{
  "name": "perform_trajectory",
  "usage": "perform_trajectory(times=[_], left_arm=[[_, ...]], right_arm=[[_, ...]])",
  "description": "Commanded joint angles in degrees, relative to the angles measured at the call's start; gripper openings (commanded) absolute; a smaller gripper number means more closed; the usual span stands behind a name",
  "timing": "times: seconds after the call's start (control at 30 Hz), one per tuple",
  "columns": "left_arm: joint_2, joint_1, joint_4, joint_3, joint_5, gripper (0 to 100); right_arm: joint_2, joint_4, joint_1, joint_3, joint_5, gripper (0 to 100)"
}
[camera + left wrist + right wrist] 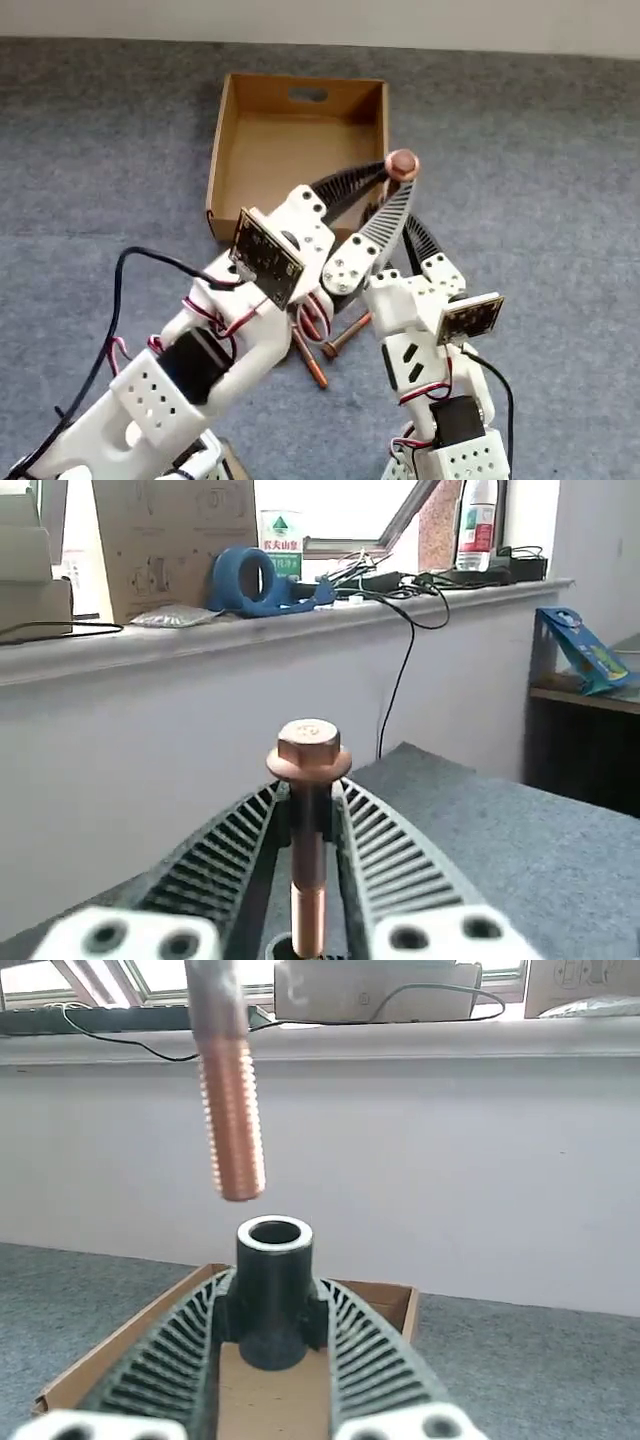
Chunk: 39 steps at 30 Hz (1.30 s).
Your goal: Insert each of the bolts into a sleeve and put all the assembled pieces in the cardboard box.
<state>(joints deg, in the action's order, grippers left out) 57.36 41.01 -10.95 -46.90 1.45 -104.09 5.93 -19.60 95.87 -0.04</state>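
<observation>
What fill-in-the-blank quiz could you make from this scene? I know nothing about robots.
1. The left gripper is shut on a copper-coloured bolt, whose head points ____.
2. The right gripper is shut on a black ____ with an open top.
3. The bolt's threaded end hangs ____ that opening, not yet inside it.
4. Beyond the grippers sits an open box made of ____.

Missing words: up; sleeve; above; cardboard.
</observation>
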Motion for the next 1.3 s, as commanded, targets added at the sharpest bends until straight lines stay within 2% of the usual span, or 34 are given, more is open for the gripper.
perform_trajectory(times=[0.0, 0.37, 0.87, 1.07, 1.27], left_arm=[[0.3, 0.3, -0.1, 3.6, 0.4, 1], [-11.1, -3.7, 0.4, 7.8, 0.3, 1], [-11.2, -4.5, -0.1, 7.6, 0.2, 1], [-11.2, -4.3, -6.2, 10.2, 0.2, 1], [-11.2, -4.2, -6.8, 10.7, 0.2, 1]], right_arm=[[-0.6, 0.0, 0.0, 7.2, -0.6, 0.6], [-0.6, 0.0, 0.0, 7.2, -0.6, 0.6], [-0.6, 0.0, 0.0, 7.2, -0.6, 0.6], [-0.6, 0.0, 0.0, 7.2, -0.6, 0.6], [-0.6, 0.0, 0.0, 7.2, -0.6, 0.6]])
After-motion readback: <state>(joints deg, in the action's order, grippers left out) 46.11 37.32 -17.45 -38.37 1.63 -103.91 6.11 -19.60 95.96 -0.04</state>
